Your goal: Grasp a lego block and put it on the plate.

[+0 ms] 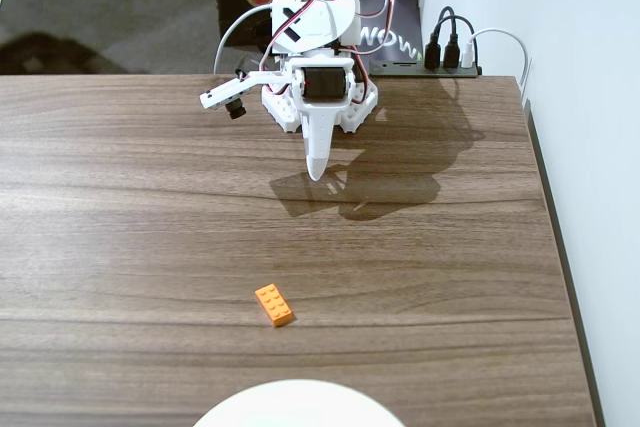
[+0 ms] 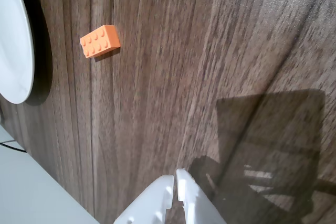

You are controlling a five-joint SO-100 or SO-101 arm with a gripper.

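Still-life: studded orange lego block [image 1: 273,305] on woodgrain table [image 1: 120,207]; white plastic claw [image 2: 176,183] closed, empty.

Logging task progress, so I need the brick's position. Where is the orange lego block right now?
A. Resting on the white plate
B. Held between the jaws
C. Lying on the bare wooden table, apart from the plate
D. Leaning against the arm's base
C: in the fixed view the lego block lies alone on the wooden table, short of the plate and far from the gripper.
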